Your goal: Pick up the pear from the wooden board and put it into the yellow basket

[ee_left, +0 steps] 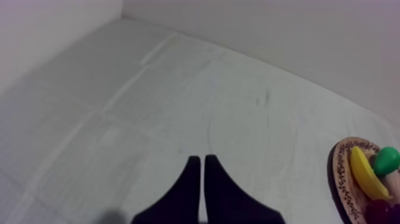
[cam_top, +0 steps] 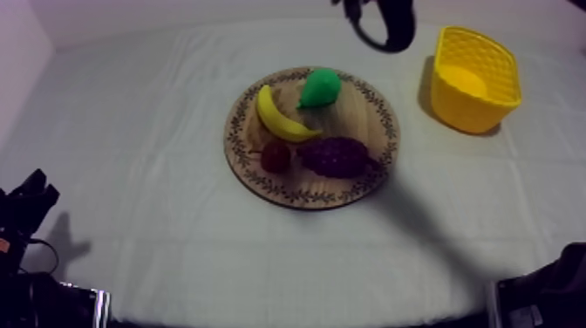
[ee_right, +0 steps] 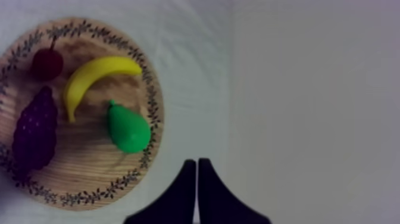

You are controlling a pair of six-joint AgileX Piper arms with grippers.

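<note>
The green pear [cam_top: 319, 87] lies on the far part of the round wooden board [cam_top: 366, 105], beside the banana [cam_top: 283, 116]. My right arm [cam_top: 382, 24] hangs over the cloth behind the board, between the pear and the yellow basket [cam_top: 475, 78]. In the right wrist view my right gripper [ee_right: 196, 161] is shut on nothing, just off the board's rim [ee_right: 152, 89], with the pear [ee_right: 128, 128] well below its fingertips. My left gripper [ee_left: 199, 158] is shut on nothing over bare cloth, far from the board [ee_left: 344, 179]. The pear [ee_left: 387, 159] and the banana [ee_left: 366, 173] lie on that board.
On the board also lie a bunch of purple grapes [cam_top: 334, 156] and a small red fruit [cam_top: 275, 156]. The basket stands at the table's far right. My left arm [cam_top: 26, 205] rests at the near left edge. Open cloth surrounds the board.
</note>
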